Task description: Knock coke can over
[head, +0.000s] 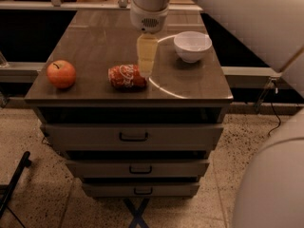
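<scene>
The red coke can (125,76) lies on its side near the front edge of the brown cabinet top (99,42). My gripper (146,65) hangs from the white arm just above and to the right of the can, its yellowish fingers (146,51) pointing down, their tips at the can's right end. It holds nothing that I can see.
A red-orange apple (61,73) sits at the front left of the top. A white bowl (192,46) stands at the right. Below are several drawers (133,137). My white arm fills the right side of the view. The floor is speckled tile.
</scene>
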You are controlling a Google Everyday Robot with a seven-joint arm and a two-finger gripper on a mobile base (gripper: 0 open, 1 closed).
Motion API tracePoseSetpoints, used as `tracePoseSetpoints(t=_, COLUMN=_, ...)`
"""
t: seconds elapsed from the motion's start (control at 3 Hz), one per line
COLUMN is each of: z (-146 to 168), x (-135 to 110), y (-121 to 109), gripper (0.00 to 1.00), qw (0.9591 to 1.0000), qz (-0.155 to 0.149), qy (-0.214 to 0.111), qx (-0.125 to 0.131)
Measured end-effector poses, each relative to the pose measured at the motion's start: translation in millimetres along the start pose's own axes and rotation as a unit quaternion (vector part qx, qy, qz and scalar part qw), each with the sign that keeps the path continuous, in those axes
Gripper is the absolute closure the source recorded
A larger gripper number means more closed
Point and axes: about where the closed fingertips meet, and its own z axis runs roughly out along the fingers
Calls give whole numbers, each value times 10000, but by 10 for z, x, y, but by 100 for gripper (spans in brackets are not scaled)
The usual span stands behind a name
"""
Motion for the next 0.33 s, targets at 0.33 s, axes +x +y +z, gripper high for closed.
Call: tracePoseSetpoints(t=0.33, z=-136, x=227, y=-42, gripper=0, qw=9990, qz=154, qy=-214, qx=361)
